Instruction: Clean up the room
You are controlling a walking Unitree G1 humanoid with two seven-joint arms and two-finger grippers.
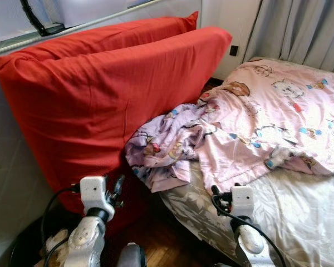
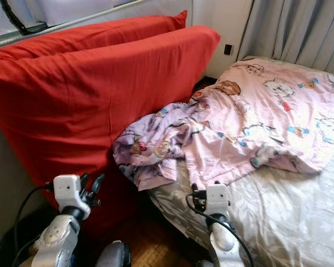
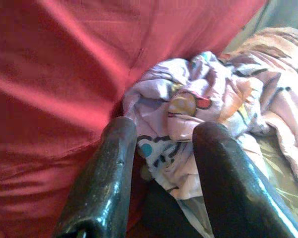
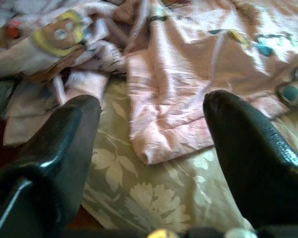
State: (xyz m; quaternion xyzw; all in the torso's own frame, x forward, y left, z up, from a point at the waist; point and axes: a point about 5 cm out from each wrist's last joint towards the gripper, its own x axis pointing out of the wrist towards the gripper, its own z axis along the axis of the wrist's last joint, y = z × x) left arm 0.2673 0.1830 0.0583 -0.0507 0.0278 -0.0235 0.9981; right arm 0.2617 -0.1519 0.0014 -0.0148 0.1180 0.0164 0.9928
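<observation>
**Both arms raised toward a rumpled blanket**

While the room's tidying is mine to do, the thing that most needs it lies right before me: a pink cartoon-print blanket (image 1: 250, 119), thrown loosely over the bed (image 1: 300, 217). Its far part spreads fairly flat across the mattress, but its near corner is bunched into a heap that spills off the bed's edge and sags against the big red cushions (image 1: 100, 94). Those two cushions stand on edge, leaning along the windowed wall, which is probably why the bunched corner stays propped there rather than sliding to the wooden floor (image 1: 167, 245).

My left gripper (image 3: 161, 148) is held low in front of me, aimed at the crumpled heap where it meets the red fabric. Its fingers (image 3: 102, 183) stand apart, with nothing between them; the heap lies just beyond the tips. I judge that this aim suits a grab at the hanging corner, the part easiest to pinch.

My right gripper (image 4: 151, 124) points at the blanket's near hem where it ends on the leaf-patterned sheet (image 4: 139, 198). Its fingers are spread wide too, holding nothing, and the folded hem sits in the gap ahead of them without touching.

With one arm toward each end of the near edge, I seem set to lift and draw the blanket straight. The loose folds may slip, so a deep bite on the cloth looks wise.
</observation>
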